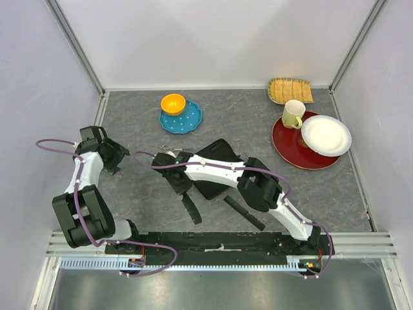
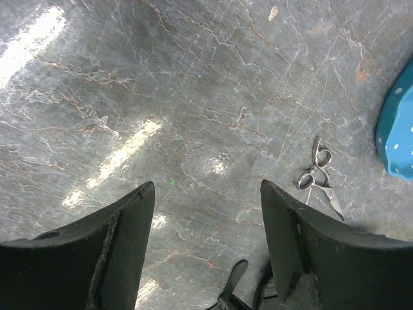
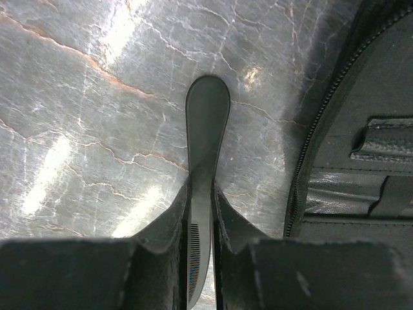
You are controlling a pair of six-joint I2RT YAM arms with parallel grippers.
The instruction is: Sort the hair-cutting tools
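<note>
A black comb (image 3: pixel 206 123) is clamped flat between the right fingers (image 3: pixel 175 223), which are closed tight on it. Its rounded end projects over the counter (image 3: pixel 84 129), just beside the black zip case (image 3: pixel 361 194). The left fingers (image 2: pixel 139 219) are spread wide with nothing between them, above the counter near the silver scissors (image 2: pixel 317 177) lying flat, and a second comb (image 1: pixel 244 213) is seen on the counter near the case.
</note>
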